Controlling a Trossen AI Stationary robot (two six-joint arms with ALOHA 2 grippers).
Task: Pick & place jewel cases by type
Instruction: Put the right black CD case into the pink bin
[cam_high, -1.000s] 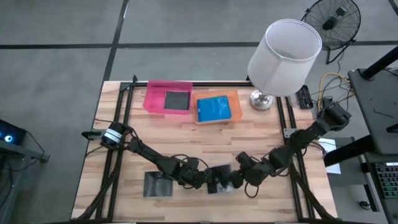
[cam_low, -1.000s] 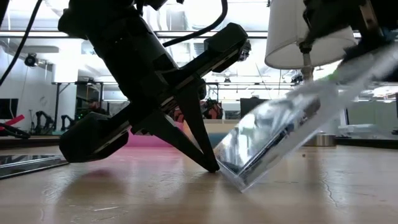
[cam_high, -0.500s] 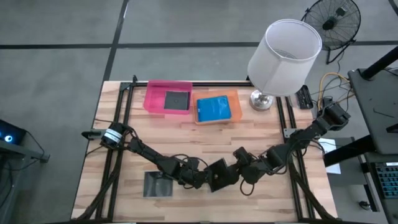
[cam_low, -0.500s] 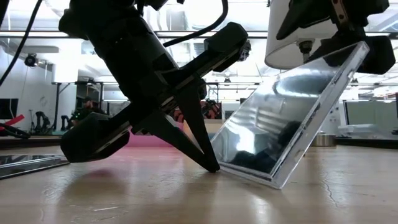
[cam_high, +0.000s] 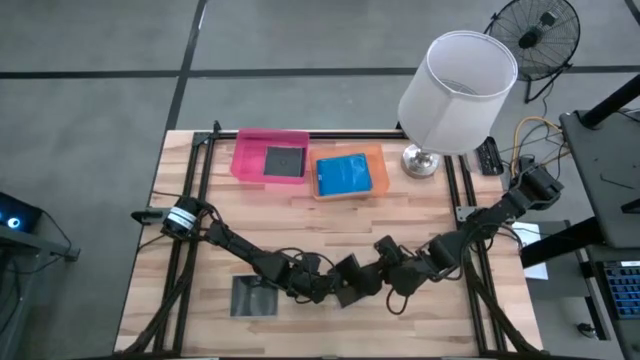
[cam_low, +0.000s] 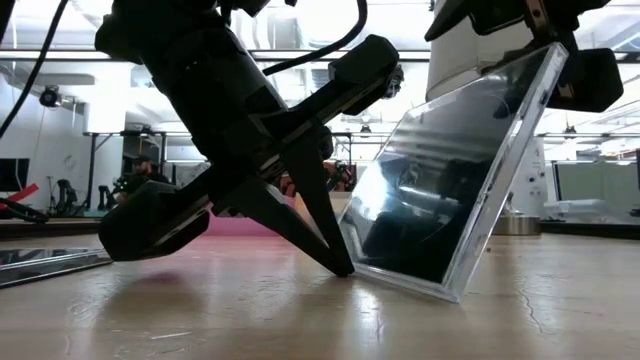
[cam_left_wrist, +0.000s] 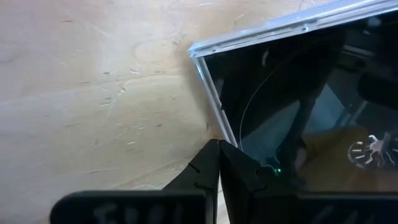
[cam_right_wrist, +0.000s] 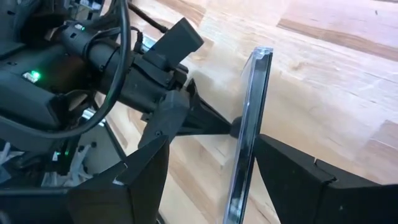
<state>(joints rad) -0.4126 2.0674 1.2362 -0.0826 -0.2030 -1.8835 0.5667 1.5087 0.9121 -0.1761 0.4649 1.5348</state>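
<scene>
Now, from above, the right tool's part-open fingers are around a dark square case near the front middle of the counter, and the case is standing steeper than a second ago, when it was already tilted up on its edge between the two arms. The left tool is touching its lower edge, its two fingers pressed together. Another dark case is lying flat just to its left, one more is resting in the pink tray and a blue one in the orange tray.

At counter height, the case is tilting up on its bottom edge, much more upright than half a second earlier, with the right tool's part-open fingers around its top edge and the closed left tool bracing the foot of it as a stop.

Past the left wrist, the closed fingertips are sitting right against the case's corner on the wood.

Past the right wrist, the right tool's fingers are straddling the case's thin edge.

I judge the tipping-up is done, so the case is becoming ready to lift toward the pink tray.
</scene>
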